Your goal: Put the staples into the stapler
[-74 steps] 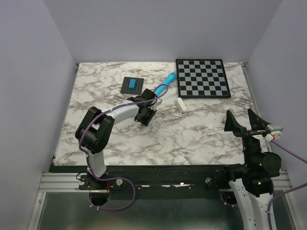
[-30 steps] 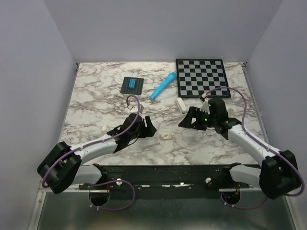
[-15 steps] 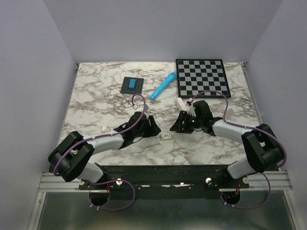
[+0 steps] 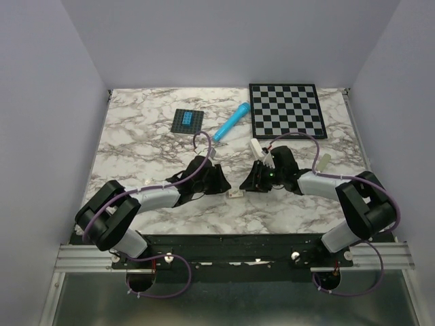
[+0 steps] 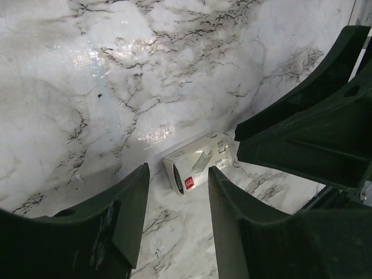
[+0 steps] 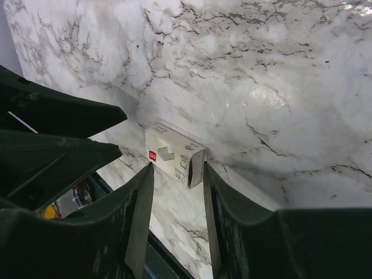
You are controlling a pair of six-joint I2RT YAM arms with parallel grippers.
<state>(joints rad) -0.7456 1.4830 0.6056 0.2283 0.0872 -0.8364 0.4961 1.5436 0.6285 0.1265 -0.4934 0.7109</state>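
Lying on the marble table (image 4: 136, 136) between the half-open, empty left gripper (image 5: 177, 170) and the half-open right gripper (image 6: 177, 165), whose contact cannot be told, the staples box (image 4: 235, 194), near the stapler (image 4: 256, 147), is judged light, stiff but crushable, best pinched across its long sides.

Top view was evenly lit, diffuse light from overhead, soft shadows under the arms on the counter (image 4: 136, 136), focus sharp. The 2 wrist views had glare patches on the glossy marble. Left tool (image 5: 178, 170) and right tool (image 6: 177, 167) came out near-black, slightly soft up close.
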